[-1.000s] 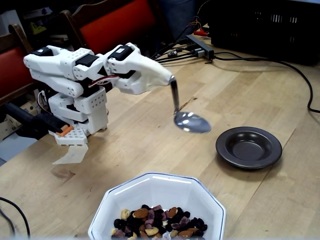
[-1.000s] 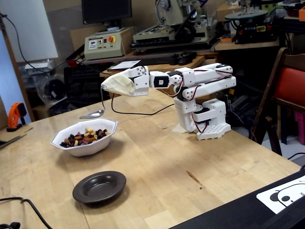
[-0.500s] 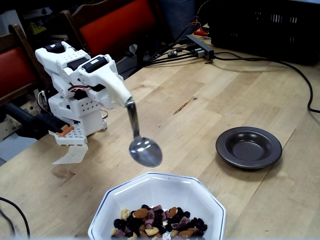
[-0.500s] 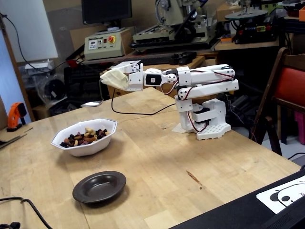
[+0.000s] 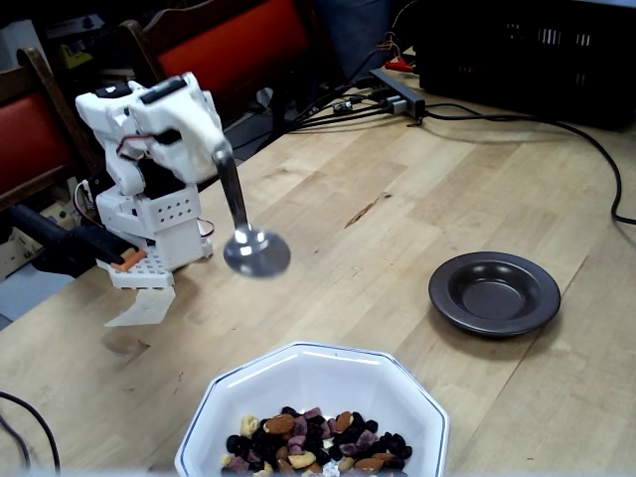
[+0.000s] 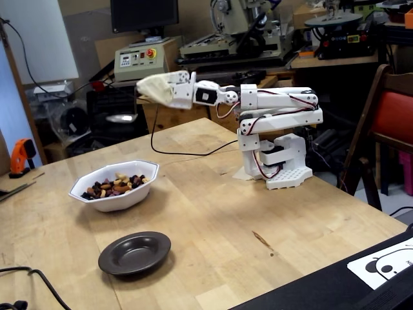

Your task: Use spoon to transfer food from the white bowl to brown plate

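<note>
The end effector (image 5: 213, 149) grips the spoon (image 5: 254, 250) by its taped handle, scoop hanging empty below it. The food (image 5: 313, 442) sits in the bowl (image 5: 298, 370) beneath, ready for scooping; the plate (image 5: 494, 292) waits aside on the bench (image 5: 427, 189).

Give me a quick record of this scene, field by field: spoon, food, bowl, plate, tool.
spoon: held in the air above the table, handle up in the tool, looks empty
food: nuts and dried fruit, all in the bowl
bowl: white, on the table, nearest the camera in a fixed view
plate: dark brown, empty, on the table apart from the bowl
tool: wrapped in whitish tape, fingers hidden, spoon handle sticking out
</note>
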You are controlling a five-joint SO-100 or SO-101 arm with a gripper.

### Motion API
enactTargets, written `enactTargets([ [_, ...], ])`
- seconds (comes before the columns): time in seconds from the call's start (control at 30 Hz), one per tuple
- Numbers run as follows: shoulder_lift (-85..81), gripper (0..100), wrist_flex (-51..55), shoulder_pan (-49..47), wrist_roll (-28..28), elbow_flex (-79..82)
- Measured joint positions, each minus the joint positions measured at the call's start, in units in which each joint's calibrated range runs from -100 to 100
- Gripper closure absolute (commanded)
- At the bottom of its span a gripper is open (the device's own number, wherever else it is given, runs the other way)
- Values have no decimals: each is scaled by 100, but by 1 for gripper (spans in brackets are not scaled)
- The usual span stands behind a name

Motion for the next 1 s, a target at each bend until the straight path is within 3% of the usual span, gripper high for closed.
enactTargets([
  [0.4,258,98,0,7,0,-606],
  [1.0,2963,98,0,15,0,-2365],
])
